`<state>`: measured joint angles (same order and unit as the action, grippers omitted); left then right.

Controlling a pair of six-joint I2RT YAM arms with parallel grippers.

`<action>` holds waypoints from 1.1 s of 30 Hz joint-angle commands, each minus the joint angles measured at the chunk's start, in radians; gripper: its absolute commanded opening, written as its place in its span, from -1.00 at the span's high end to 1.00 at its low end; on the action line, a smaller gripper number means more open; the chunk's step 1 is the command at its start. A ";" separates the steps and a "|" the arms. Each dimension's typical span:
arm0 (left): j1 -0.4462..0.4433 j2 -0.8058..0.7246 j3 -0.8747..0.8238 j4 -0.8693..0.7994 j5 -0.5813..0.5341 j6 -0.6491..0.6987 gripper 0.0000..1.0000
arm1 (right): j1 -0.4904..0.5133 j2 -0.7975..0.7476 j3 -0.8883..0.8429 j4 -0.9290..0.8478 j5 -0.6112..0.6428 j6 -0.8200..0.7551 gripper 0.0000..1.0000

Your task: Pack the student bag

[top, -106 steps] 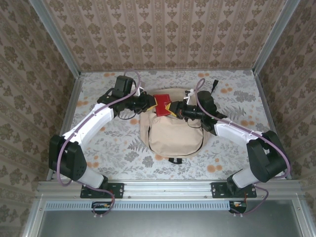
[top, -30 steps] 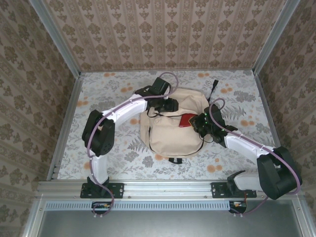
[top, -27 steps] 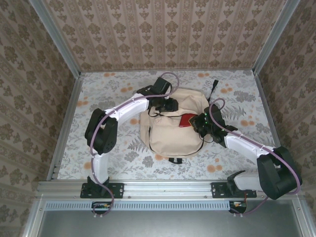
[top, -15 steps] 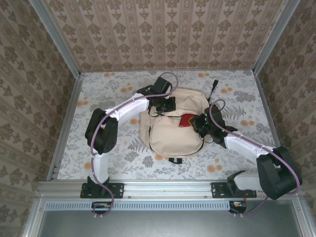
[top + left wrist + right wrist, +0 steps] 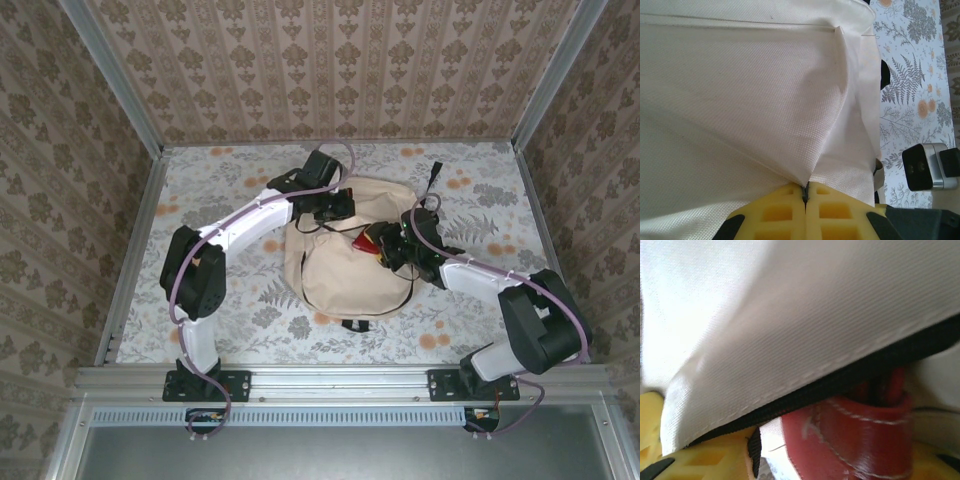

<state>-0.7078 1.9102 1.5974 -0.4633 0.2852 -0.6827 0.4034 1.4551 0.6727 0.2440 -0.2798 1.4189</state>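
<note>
The student bag [image 5: 345, 275] is a beige fabric backpack lying in the middle of the table. My left gripper [image 5: 335, 210] is at its far top edge. In the left wrist view that gripper [image 5: 805, 192] is shut on a pinched fold of the bag's fabric [image 5: 740, 100]. A red stitched case [image 5: 366, 240] pokes out of the bag's opening on the right. My right gripper [image 5: 388, 247] is right against it. In the right wrist view the red case [image 5: 850, 435] lies under the dark zipper edge [image 5: 840, 380], between the parted yellow fingers [image 5: 690, 460], with a gap beside the left one.
A black strap [image 5: 433, 177] trails from the bag toward the back right, and another black strap end [image 5: 350, 325] sticks out at its near edge. Patterned walls close in the floral table [image 5: 200, 200] on three sides. A grey and black camera on my arm shows beside the bag.
My left gripper has shut on the bag's fabric. My right gripper has moved down to the bag's opening, its jaws have parted, and the red case sits deeper under the flap.
</note>
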 commanded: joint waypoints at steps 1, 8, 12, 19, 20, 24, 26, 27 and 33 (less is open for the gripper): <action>0.005 -0.050 -0.004 0.065 0.050 -0.018 1.00 | 0.006 -0.016 0.020 0.000 -0.071 -0.036 -0.11; 0.017 -0.041 -0.002 0.052 0.062 -0.015 1.00 | -0.021 -0.130 -0.024 -0.202 -0.064 -0.152 -0.23; 0.018 -0.030 -0.002 0.046 0.072 -0.015 1.00 | -0.039 -0.167 -0.034 -0.237 -0.067 -0.179 -0.21; 0.018 -0.016 -0.003 0.041 0.089 -0.019 1.00 | -0.054 -0.139 -0.006 -0.258 -0.071 -0.201 0.25; 0.018 -0.016 -0.003 0.041 0.091 -0.020 1.00 | -0.054 -0.130 -0.002 -0.253 -0.074 -0.198 0.34; 0.018 -0.014 -0.005 0.040 0.100 -0.023 1.00 | -0.051 -0.088 0.002 -0.172 -0.103 -0.174 0.66; 0.018 -0.013 -0.008 0.039 0.102 -0.022 1.00 | -0.048 -0.072 0.004 -0.116 -0.113 -0.149 0.75; 0.019 -0.011 -0.009 0.040 0.104 -0.023 1.00 | -0.045 -0.036 0.000 -0.070 -0.114 -0.126 0.77; 0.019 -0.011 -0.018 0.025 0.089 -0.017 1.00 | -0.008 0.081 -0.016 0.214 -0.061 0.019 0.78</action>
<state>-0.6899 1.9106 1.5837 -0.4629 0.3435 -0.6888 0.3798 1.4960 0.6552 0.2714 -0.3748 1.3502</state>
